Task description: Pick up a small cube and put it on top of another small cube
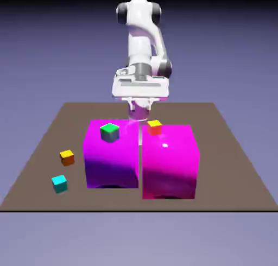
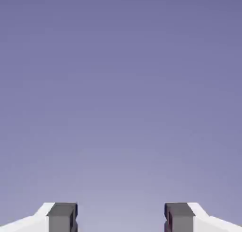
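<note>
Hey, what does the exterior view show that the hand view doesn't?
Only the exterior view shows the table, two big magenta blocks, the green cube on the exterior view's left block, an orange cube on the other, and the cyan cube and a second orange cube on the table. Only the hand view shows the end effector open, fingertips apart with nothing between. Both share the blue-violet backdrop.

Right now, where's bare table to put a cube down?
Front right corner of the table, beside the right magenta block, is bare. Far strip behind the blocks too. Front left is crowded: orange cube, cyan cube.
</note>
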Robot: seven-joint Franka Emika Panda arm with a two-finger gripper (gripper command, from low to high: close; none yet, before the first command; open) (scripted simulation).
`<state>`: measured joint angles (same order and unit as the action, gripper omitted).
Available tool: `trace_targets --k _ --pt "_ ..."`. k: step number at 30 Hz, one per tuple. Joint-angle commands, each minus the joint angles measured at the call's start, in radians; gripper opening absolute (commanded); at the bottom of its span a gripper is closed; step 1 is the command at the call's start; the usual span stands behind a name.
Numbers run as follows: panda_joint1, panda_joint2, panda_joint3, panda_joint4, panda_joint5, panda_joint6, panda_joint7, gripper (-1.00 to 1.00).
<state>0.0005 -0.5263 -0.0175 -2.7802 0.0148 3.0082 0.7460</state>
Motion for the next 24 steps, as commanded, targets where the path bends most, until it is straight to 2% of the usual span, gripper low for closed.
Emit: trace_targets --k 1,24 --pt "-0.01 0.036 -0.015 0.025 0.012 -0.024 0.004 0.0" --pt "-0.229 0.87 -0.349 0.593 0.295 -0.572 0.098 0.0"
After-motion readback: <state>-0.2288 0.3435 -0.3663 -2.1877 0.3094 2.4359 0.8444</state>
